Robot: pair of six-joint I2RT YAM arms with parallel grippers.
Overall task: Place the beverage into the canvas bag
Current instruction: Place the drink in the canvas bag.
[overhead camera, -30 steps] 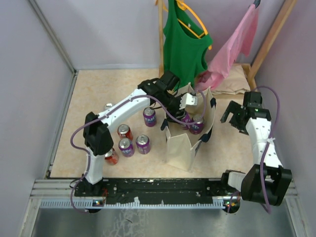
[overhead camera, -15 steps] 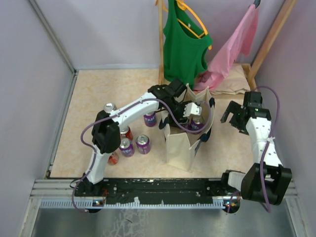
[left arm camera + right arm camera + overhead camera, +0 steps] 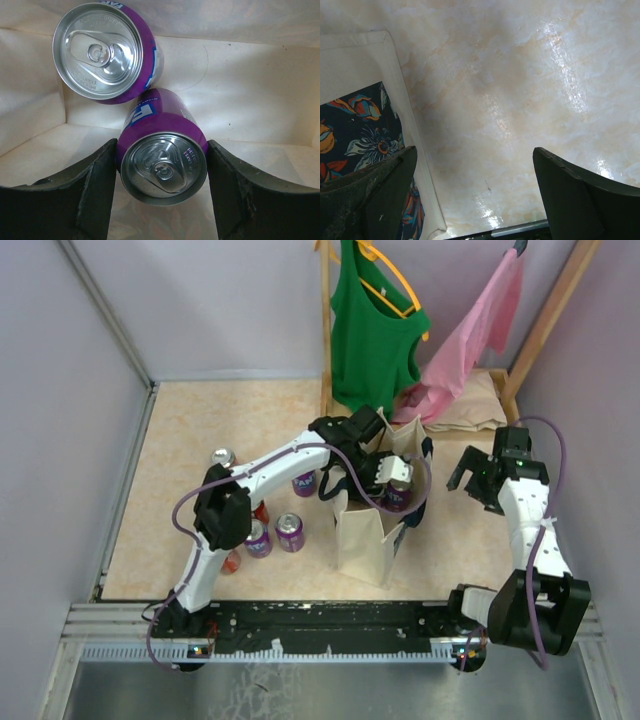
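Observation:
The cream canvas bag (image 3: 368, 536) stands open at mid table with dark handles. My left gripper (image 3: 392, 476) reaches down inside it. In the left wrist view the gripper (image 3: 163, 172) is shut on a purple soda can (image 3: 162, 162), with both pads against its sides, low over the bag's pale floor (image 3: 250, 110). A second purple can (image 3: 107, 52) stands in the bag just beyond it. My right gripper (image 3: 478, 478) is open and empty, right of the bag. In the right wrist view it (image 3: 475, 192) hangs over bare table.
Several loose cans stand left of the bag: purple ones (image 3: 290, 531) (image 3: 257, 538) (image 3: 303, 481), a red one (image 3: 231, 560) and a silver-topped one (image 3: 222, 457). A green tank top (image 3: 372, 340) and pink garment (image 3: 470, 340) hang on a wooden rack behind. A floral-print panel (image 3: 360, 130) lies left of the right gripper.
My left gripper has moved down into the bag with the purple can. The right arm has not moved.

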